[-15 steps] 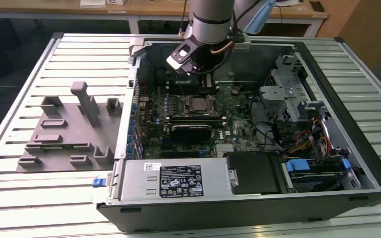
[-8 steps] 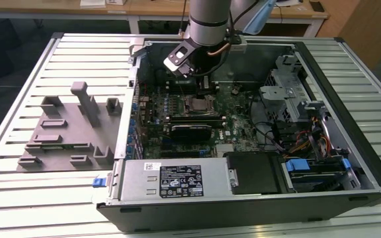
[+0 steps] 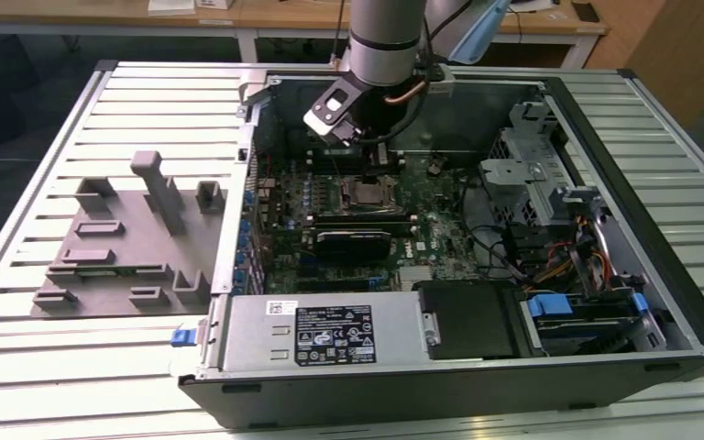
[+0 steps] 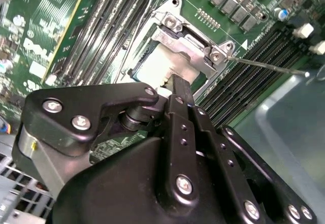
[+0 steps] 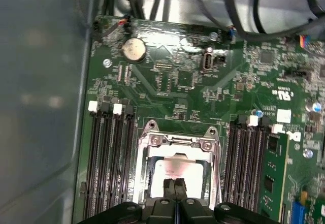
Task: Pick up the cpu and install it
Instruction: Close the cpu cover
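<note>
First wrist view: the hand is clenched, fingers pressed together with nothing between them, tips over the cpu; whether they touch it I cannot tell. The cpu lies in the socket, inside its metal frame. Memory slots crowd both sides. In the exterior view the open case stands on the worktop, with a grey tray beside it.

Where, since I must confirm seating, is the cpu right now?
In the first wrist view the cpu sits within the metal socket frame on the green board, between the two banks of memory slots, right at the pincer tips.
</note>
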Controlling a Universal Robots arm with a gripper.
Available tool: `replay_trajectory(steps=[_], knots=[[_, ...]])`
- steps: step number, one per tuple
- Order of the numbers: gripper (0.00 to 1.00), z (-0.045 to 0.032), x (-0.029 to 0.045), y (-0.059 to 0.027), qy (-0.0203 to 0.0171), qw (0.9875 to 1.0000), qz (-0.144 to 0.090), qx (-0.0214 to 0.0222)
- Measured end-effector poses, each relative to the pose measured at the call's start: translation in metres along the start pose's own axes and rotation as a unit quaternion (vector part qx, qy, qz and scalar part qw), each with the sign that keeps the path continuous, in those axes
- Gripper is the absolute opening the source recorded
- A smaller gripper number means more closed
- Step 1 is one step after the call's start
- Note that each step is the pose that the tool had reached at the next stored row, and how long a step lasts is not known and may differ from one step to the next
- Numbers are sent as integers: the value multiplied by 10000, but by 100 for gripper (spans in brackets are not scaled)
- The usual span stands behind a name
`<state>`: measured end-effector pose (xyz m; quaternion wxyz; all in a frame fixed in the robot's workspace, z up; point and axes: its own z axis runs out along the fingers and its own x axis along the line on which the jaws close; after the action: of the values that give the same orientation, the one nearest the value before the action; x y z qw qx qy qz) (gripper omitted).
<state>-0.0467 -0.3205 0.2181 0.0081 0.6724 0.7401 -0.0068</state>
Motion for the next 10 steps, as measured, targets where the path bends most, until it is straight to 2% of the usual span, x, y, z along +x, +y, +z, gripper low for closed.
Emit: replay_trajectory(steps=[5, 10], knots=[[11, 0, 0, 0, 0, 9990, -447, -10], [11, 1, 0, 0, -1, 9959, -904, -19]])
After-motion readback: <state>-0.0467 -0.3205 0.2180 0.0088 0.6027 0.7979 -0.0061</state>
